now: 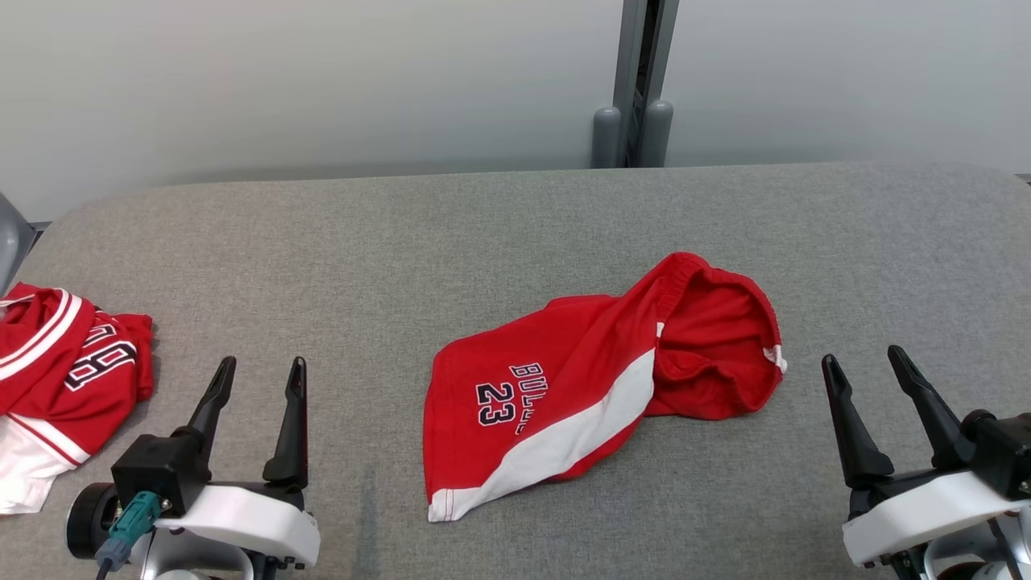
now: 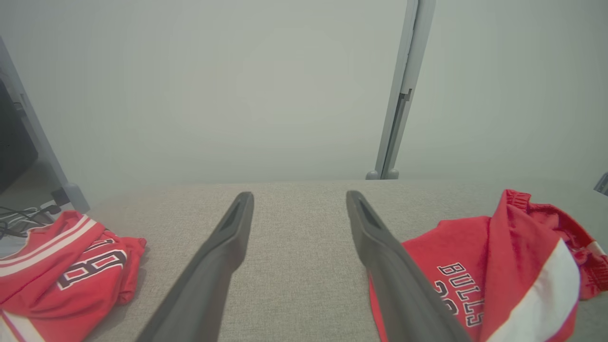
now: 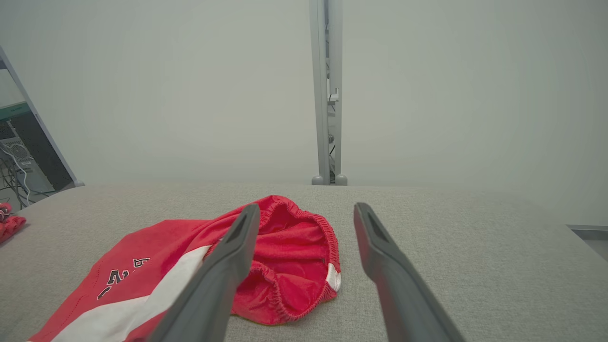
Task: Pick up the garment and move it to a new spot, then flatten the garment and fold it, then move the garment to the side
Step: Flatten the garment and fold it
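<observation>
Head view shows the red garment (image 1: 564, 395) (crumpled, waistband gaping) lying on the grey desk (image 1: 483, 242) between left pincer (image 1: 263, 364) and right pincer (image 1: 862, 356), both spread wide and empty; another red jersey (image 1: 64, 362) sits far left.

red shorts (image 1: 564, 362) with white side panel and dark white-edged "bulls 23" print, red jersey (image 1: 48, 379) with white stripes and dark numerals, grey textured bench (image 1: 362, 242)
</observation>
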